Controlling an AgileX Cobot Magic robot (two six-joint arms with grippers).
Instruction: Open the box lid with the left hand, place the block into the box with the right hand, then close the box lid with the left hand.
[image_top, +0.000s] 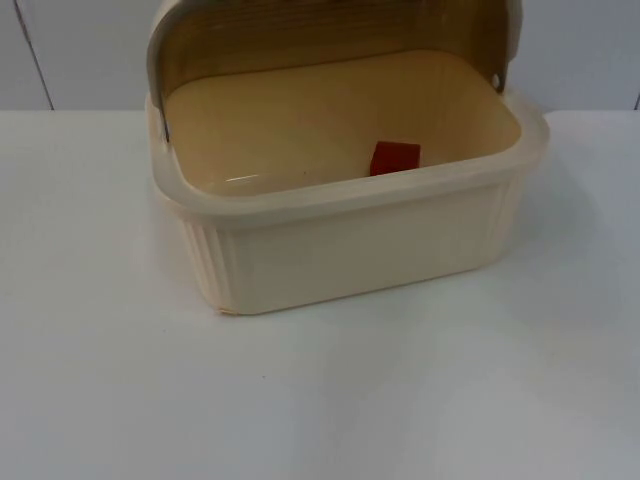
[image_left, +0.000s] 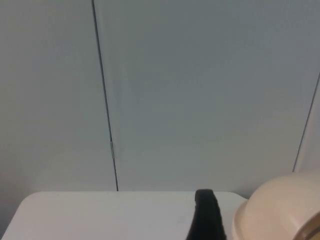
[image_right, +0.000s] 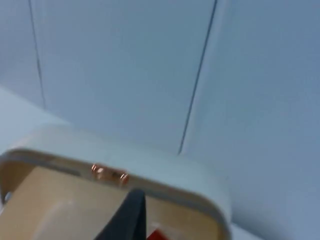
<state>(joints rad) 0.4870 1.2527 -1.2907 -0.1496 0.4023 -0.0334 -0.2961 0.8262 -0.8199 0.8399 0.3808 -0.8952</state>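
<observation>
- The cream box (image_top: 340, 235) stands on the white desk (image_top: 320, 400), with ribbed side walls and a broad pale rim.
- Its lid (image_top: 300, 35) is swung up and back, standing behind the opening; the lid is solid cream with a shaded tan-brown inside.
- The red block (image_top: 395, 158) lies inside the box, on its floor near the front wall, a little toward the robot's right of the middle.
- Part of the block is hidden behind the box's front rim in the top view.
- The left gripper (image_left: 204, 216) is beside the box and points toward the grey wall (image_left: 200, 90); one black fingertip stands up in its wrist view, over the edge of the desk.
- The rounded cream edge of the lid is just beside that fingertip in the left wrist view; I cannot tell whether the left gripper is wide or narrow.
- The right gripper (image_right: 127, 215) hangs over the open box; one black fingertip shows above the tan inside of the box.
- A small red patch, the block, lies next to that fingertip in the right wrist view.
- I cannot tell whether the right gripper is wide or narrow, but it holds nothing.
</observation>
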